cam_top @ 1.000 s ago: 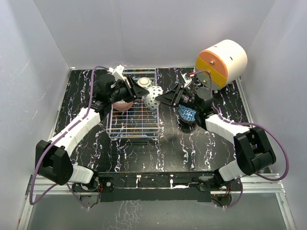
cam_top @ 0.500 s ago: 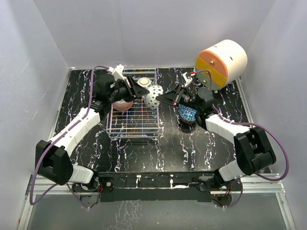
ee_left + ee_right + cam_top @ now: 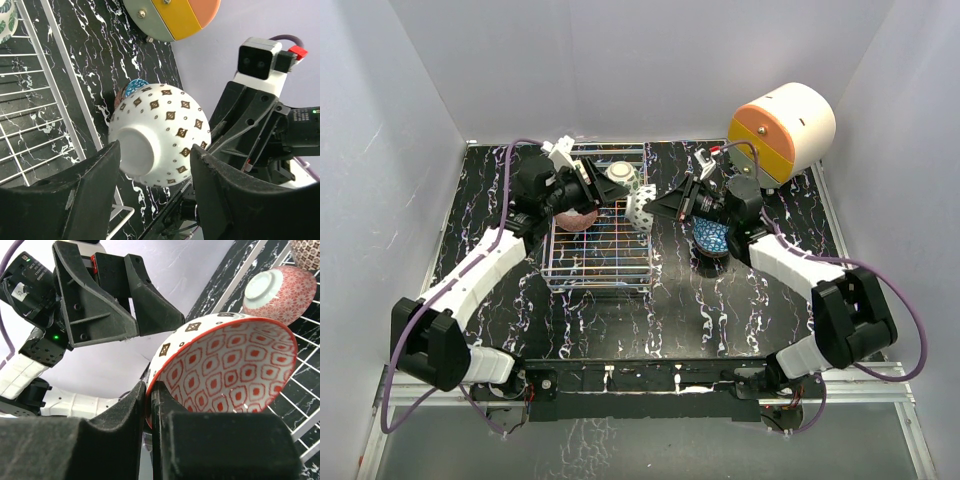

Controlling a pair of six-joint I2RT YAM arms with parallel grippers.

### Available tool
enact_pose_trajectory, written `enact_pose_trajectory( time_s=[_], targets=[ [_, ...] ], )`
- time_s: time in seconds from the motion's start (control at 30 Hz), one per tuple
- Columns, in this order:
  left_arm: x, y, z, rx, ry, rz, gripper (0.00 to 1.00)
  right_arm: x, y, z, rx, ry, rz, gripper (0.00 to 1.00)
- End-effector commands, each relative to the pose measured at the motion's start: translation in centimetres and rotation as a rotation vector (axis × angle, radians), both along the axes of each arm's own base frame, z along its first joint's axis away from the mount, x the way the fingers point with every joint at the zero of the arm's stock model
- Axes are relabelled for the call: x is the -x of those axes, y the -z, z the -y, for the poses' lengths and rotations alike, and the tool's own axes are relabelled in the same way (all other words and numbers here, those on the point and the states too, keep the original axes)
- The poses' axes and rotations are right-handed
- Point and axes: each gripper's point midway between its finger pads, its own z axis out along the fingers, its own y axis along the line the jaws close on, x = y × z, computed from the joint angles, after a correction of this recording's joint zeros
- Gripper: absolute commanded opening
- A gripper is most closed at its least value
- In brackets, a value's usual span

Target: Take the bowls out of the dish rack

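Right gripper just pinched the rim of the white brown-diamond ceramic bowl. Left gripper has its jaws spread, with the bowl's foot sitting between them.

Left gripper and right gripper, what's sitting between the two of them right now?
A white bowl with brown diamond marks: the right gripper pinches its rim, the left gripper stands open around its foot. Left wrist view shows it best.
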Motion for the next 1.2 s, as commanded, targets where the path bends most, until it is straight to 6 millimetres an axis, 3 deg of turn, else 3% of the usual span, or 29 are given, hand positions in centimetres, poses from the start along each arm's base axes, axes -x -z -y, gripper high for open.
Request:
enact_pose_trajectory(
  time_s=[0.0,0.17,0.43,0.67,0.87,1.17],
  targets=[
    [0.8,-2.0,-1.0,0.018,-0.006,0.06,0.58,-0.1,-5.5,0.9,0.057,0.074,0.198,0.08],
    [0.9,-1.0,-2.1,-0.038,-0.038,0.055,0.62,-1.6,-4.6,3.4,0.259,0.241,0.208,0.08],
    [1.3,0.8,-3.4,-0.114,-0.075,0.042,0.63,-5.0,-0.3,10.4,0.639,0.537,0.068,0.08],
    [1.3,1.6,-3.8,-0.136,-0.091,0.03,0.64,-6.2,4.0,15.2,0.957,0.667,-0.064,0.08],
    [1.2,2.1,-3.6,-0.133,-0.08,0.018,0.64,-6.4,6.9,16.1,1.061,0.661,-0.129,0.08],
    [1.2,2.4,-3.7,-0.143,-0.079,0.012,0.64,-7.5,9.3,16.2,1.115,0.65,-0.148,0.08]
  ],
)
